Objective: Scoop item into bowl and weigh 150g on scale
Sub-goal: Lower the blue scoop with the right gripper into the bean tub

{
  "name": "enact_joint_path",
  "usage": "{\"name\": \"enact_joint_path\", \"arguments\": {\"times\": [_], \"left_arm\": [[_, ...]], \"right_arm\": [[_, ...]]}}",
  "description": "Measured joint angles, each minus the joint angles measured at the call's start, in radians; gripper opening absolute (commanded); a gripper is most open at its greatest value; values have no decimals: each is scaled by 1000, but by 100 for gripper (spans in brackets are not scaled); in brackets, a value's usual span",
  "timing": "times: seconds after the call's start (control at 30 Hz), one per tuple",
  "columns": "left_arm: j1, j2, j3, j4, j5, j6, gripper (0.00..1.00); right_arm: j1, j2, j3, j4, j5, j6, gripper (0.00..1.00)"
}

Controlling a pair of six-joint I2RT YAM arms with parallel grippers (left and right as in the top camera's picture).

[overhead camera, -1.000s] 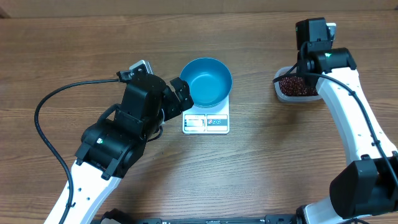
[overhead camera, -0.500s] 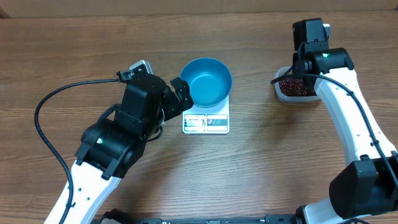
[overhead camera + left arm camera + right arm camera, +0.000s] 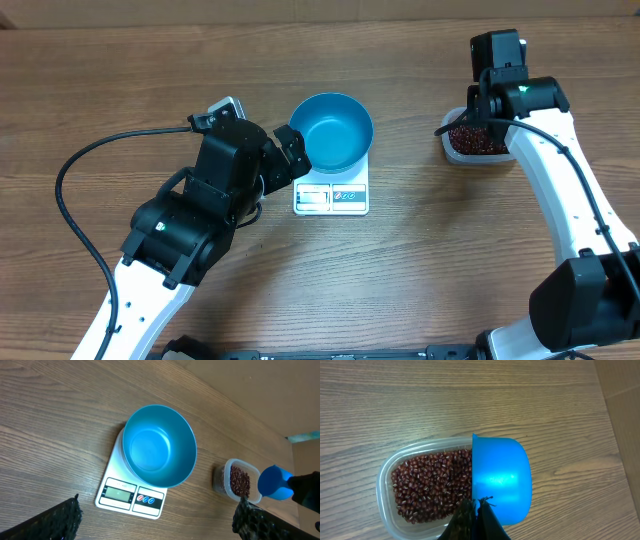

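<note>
No beans will spill if the right gripper (image 3: 475,510), clamped on the scoop (image 3: 501,477), tilts; left gripper (image 3: 292,152) gapes empty.

Overhead: straight down, far; left wrist: oblique, nearer; right wrist: close above; all share clear plastic tub (image 3: 384,495) of small maroon beans (image 3: 430,485).

Teal-blue bowl (image 3: 159,445); white scale (image 3: 117,477) with red and blue button marks. Maroon beans (image 3: 432,485) in a clear tub (image 3: 387,472). Bright blue scoop (image 3: 500,480) just ahead of black right jaws. Brown wood-grain counter (image 3: 450,250).
</note>
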Motion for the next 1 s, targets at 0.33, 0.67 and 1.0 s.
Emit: {"name": "enact_joint_path", "arguments": {"times": [0.33, 0.67, 1.0], "left_arm": [[0, 0, 0, 0, 0, 0, 99], [0, 0, 0, -1, 0, 0, 100], [0, 0, 0, -1, 0, 0, 100]], "right_arm": [[1, 75, 0, -30, 20, -1, 4], [25, 77, 0, -24, 44, 0, 4], [30, 77, 0, -23, 45, -1, 4]]}}
